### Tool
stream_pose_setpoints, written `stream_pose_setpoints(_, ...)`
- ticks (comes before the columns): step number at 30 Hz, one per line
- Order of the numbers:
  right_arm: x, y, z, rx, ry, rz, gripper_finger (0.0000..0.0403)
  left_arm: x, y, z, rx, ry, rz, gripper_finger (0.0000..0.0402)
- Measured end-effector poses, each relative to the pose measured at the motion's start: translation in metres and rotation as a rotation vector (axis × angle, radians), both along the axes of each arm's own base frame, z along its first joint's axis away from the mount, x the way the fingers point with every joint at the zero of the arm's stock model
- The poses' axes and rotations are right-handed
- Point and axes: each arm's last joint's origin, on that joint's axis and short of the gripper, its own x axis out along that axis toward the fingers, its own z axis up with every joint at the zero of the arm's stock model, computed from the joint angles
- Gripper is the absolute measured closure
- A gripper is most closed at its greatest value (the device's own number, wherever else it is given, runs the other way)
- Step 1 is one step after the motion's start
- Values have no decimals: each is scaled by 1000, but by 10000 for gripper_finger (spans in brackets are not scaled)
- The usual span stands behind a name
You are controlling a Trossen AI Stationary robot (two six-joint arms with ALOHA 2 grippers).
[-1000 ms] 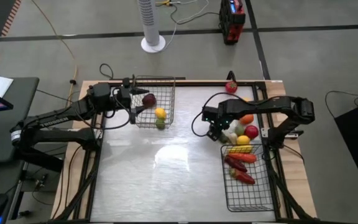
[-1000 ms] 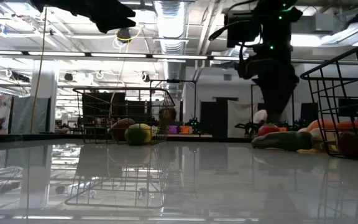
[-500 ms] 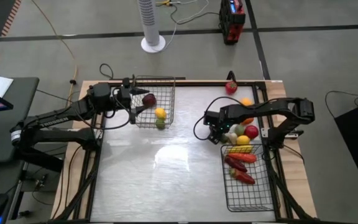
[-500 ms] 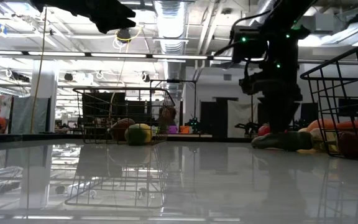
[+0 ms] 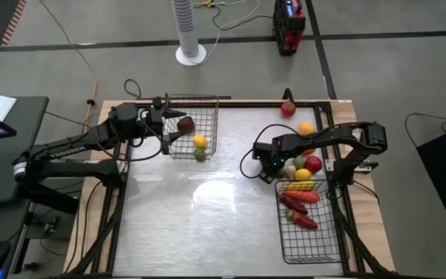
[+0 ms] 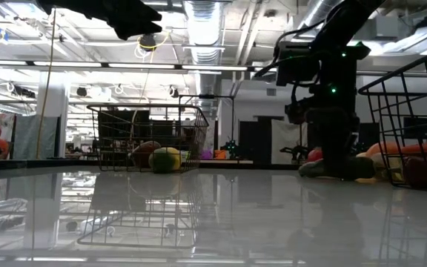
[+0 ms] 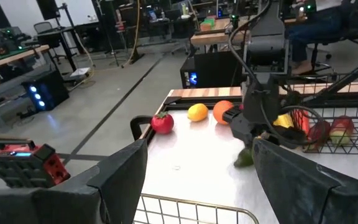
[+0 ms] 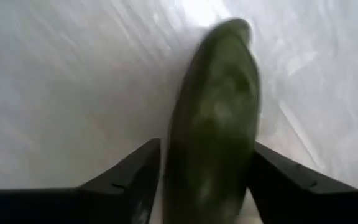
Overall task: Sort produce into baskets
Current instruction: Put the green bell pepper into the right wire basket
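Note:
My right gripper (image 5: 267, 168) is open and low at the table, right of centre. Its fingers (image 8: 129, 183) stand close on either side of a long dark green piece (image 8: 213, 118), which lies on its side on the table (image 6: 339, 167) and also shows in the left wrist view (image 7: 244, 158). My left gripper (image 5: 166, 124) is open and empty, held above the left rim of the silvery basket (image 5: 207, 101). That basket holds a maroon (image 5: 185, 124), a yellow (image 5: 200, 141) and a green piece (image 5: 200, 153). My right gripper's fingers come from above, pointing down, and lie along the green piece's two long sides (image 8: 173, 155). I cannot tell whether they touch it. The piece lies flat on the table.
The black basket (image 5: 285, 240) at the near right holds long red pieces (image 5: 299, 211) and a yellow one (image 5: 303, 175) at its far end. Loose red (image 5: 313, 163), pale green (image 5: 291, 164), orange (image 5: 307, 128) and red (image 5: 287, 108) pieces lie beyond my right gripper.
My right gripper has gone down and a little toward the table's near edge, from well above the table to straddling the long green piece. The piece has stayed where it was.

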Motion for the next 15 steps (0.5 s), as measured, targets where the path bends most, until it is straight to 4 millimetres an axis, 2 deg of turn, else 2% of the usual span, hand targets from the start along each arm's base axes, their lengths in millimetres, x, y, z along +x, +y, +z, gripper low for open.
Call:
stream_pose_setpoints(6,1,0,3,30,15,2,252,0,0,0,2,3,-2,123)
stream_pose_setpoints(11,8,2,33,53,24,11,254,0,0,0,3,2,-3,123)
stream_pose_setpoints(15,14,11,72,54,32,46,240,0,0,0,3,2,-3,123)
